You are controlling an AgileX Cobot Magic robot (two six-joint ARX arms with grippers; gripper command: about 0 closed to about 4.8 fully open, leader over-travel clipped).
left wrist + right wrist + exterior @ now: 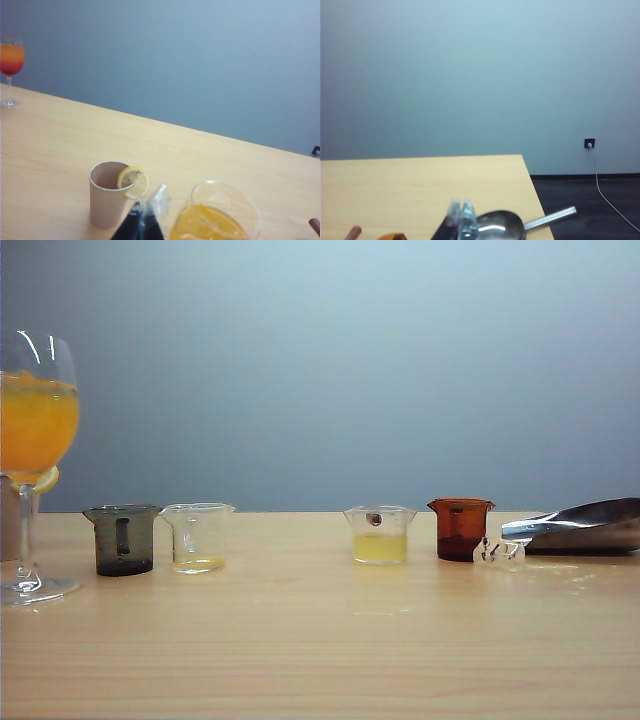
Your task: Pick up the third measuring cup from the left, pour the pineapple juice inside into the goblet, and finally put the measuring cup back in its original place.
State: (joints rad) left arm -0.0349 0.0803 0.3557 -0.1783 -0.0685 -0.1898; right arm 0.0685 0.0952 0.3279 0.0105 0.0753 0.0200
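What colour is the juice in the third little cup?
Pale yellow juice, clearest in the exterior view.

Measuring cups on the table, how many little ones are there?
4, in a row: smoky grey cup, clear cup, third measuring cup with yellow juice, amber cup. None seem hidden.

1. The left gripper (149, 212) shows only in its own wrist view: clear fingertips close together, pointing out level over the table.
2. The right gripper (460, 215) is closed, fingertips together, holding nothing.
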